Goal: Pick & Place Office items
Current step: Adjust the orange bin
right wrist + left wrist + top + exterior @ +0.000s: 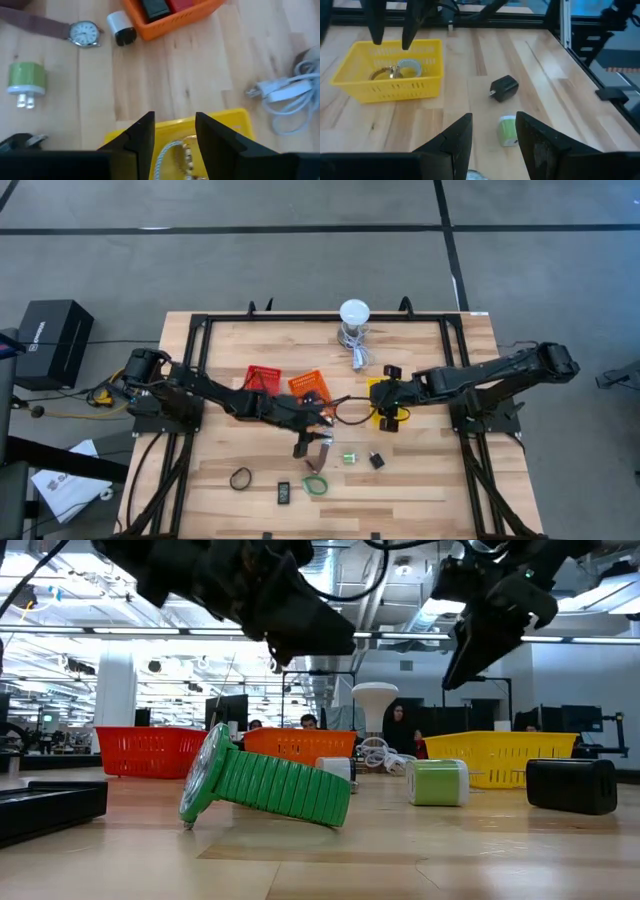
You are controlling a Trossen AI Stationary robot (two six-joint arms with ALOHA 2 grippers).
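We find the left gripper [492, 137] nearer, jaws partly open and empty, with the green plug [507, 130] lying mid-bench toward the front edge directly between them, while the right gripper [174, 131], jaws partly open, hovers over the yellow basket [220, 122].

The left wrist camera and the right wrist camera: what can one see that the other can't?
Only the left wrist view shows the right arm's fingers hanging above the basket.

Only the right wrist view shows the orange basket with a black block and a red thing inside, a brown-strapped watch, a small white and black cylinder and a white cable.

Both show the yellow basket with jewellery inside, the green plug adapter and the black charger. Both grippers are open and empty.
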